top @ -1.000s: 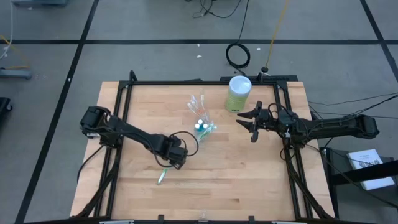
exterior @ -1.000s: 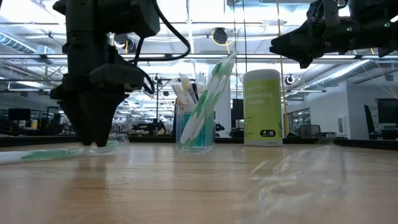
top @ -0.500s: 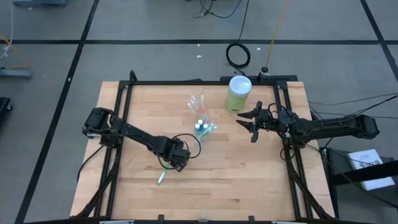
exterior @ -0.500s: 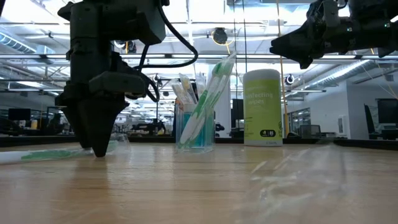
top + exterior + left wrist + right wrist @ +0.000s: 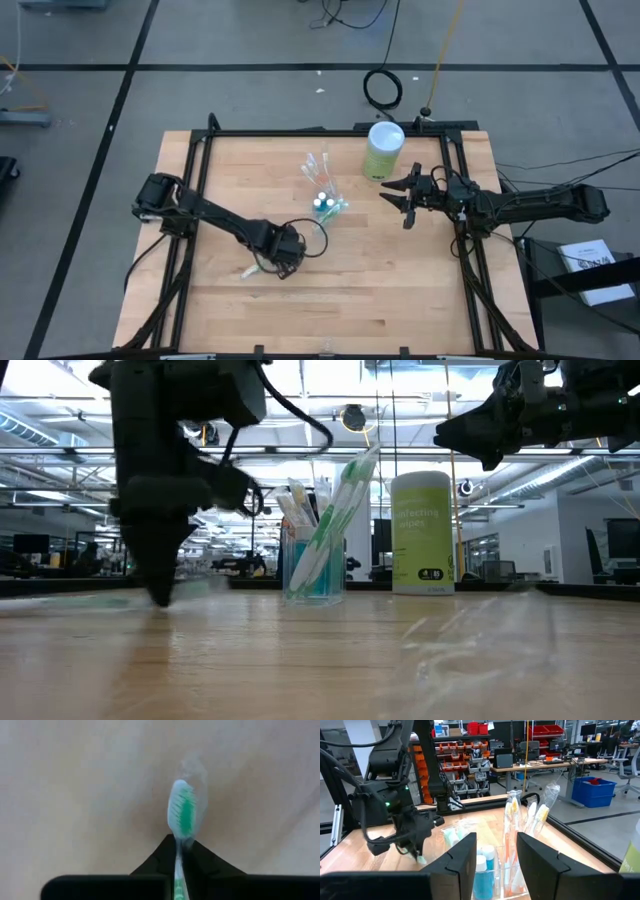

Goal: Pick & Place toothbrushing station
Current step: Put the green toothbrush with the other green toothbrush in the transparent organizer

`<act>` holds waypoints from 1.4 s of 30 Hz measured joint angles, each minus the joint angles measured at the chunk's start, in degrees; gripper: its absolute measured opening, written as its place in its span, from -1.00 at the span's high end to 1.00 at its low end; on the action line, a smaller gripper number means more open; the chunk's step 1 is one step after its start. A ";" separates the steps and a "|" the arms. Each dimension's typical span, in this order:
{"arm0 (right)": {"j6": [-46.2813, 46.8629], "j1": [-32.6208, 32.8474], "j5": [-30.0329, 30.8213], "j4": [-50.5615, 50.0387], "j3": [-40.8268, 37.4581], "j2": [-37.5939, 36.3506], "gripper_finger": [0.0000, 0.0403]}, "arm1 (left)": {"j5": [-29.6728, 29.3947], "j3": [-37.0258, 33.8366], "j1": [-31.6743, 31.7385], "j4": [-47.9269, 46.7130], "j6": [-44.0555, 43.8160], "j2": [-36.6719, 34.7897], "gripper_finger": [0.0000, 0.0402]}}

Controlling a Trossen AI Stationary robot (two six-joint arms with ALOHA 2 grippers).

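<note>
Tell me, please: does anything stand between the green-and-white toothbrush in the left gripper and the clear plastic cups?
Nothing visible does. The left gripper is shut on the green-and-white toothbrush, and only bare wooden table lies between it and the clear plastic cups.

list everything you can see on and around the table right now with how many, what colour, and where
Green-white toothbrush: one, pinched in the left gripper near the table's front left.
Clear cups: a small cluster, clear, mid-table, holding toothbrushes and capped tubes.
Canister: one, lime green with white lid, back of the table.
Table: one, light wood, black frame.
Cable coil: one, black, on the floor behind.
Left gripper: shut on the toothbrush.
Right gripper: open, raised beside the canister.
</note>
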 joint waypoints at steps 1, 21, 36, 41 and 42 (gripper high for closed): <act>0.00 0.00 0.00 0.00 -0.01 -0.01 0.36 | -3.08 0.03 -0.31 -0.64 1.27 -0.87 0.92; 0.00 0.00 0.24 0.00 -0.02 -0.02 0.36 | -61.56 1.03 -5.07 8.45 34.95 -42.27 0.96; -1.07 0.00 0.44 -0.02 0.00 0.00 0.36 | -39.67 -3.92 2.99 15.03 34.66 -46.30 0.96; -1.25 0.00 0.40 -0.04 -0.01 -0.02 0.36 | -26.03 -14.50 7.48 32.31 37.23 -47.92 0.96; -1.23 0.00 0.37 -0.05 -0.02 0.00 0.36 | -23.50 -16.47 8.74 36.09 37.66 -48.20 0.96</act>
